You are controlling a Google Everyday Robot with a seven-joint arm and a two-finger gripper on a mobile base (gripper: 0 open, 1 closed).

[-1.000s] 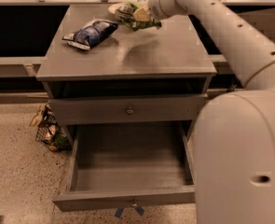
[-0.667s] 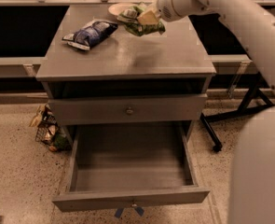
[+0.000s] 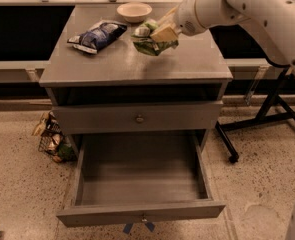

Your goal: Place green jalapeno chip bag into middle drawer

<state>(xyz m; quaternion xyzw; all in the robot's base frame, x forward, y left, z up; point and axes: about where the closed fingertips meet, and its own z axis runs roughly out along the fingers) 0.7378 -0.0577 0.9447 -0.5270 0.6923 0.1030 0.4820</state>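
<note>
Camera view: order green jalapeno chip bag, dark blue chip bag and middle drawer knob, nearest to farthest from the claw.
1. Green jalapeno chip bag: held in the claw, above the tabletop.
2. Dark blue chip bag: tabletop, left.
3. Middle drawer knob: low, front.

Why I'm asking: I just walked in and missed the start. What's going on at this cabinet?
The robot's arm reaches over the cabinet top, and its gripper holds the green jalapeno chip bag lifted just above that surface, in front of a white bowl. A dark blue chip bag lies untouched to the side. Below, the middle drawer stands pulled out, and the green bag is not yet in it.
</note>
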